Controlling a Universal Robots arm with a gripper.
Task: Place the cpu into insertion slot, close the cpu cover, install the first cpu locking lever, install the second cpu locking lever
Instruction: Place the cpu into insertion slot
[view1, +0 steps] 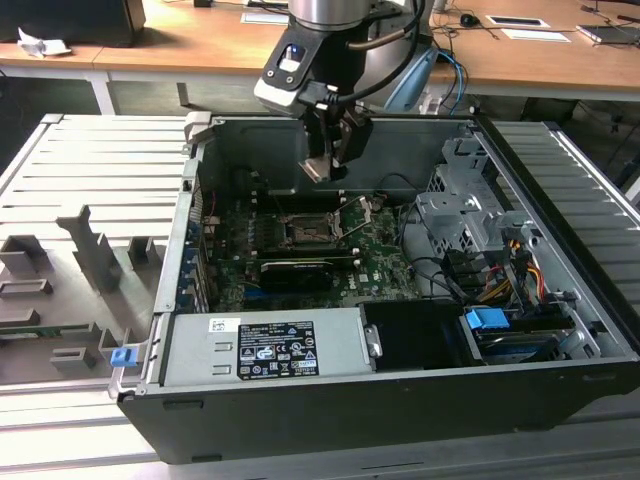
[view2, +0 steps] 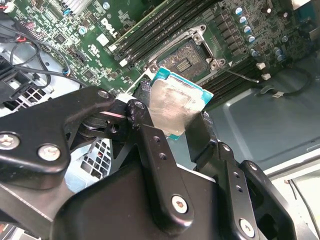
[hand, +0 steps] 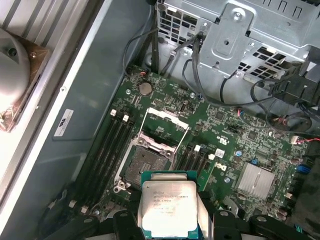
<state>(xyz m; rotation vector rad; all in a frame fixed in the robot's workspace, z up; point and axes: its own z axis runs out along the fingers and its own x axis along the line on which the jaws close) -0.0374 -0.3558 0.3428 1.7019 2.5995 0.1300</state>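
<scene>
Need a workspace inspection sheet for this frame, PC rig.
Surface: ribbed grey metal table, carrying open dark computer case.
Job's things: thin square silver-topped cpu held above green circuit board; square black insertion slot empty; silver metal cpu cover frame raised open.
Clutter: grey fixture blocks at the exterior view's left.
Hand: black hand shut on the cpu.
Cables: black cables by silver drive cage; coloured wires.
Surroundings: wooden desks behind.

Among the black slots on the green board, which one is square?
The insertion slot, rimmed in metal, close to the held cpu; the memory slots beside it are long and narrow.
</scene>
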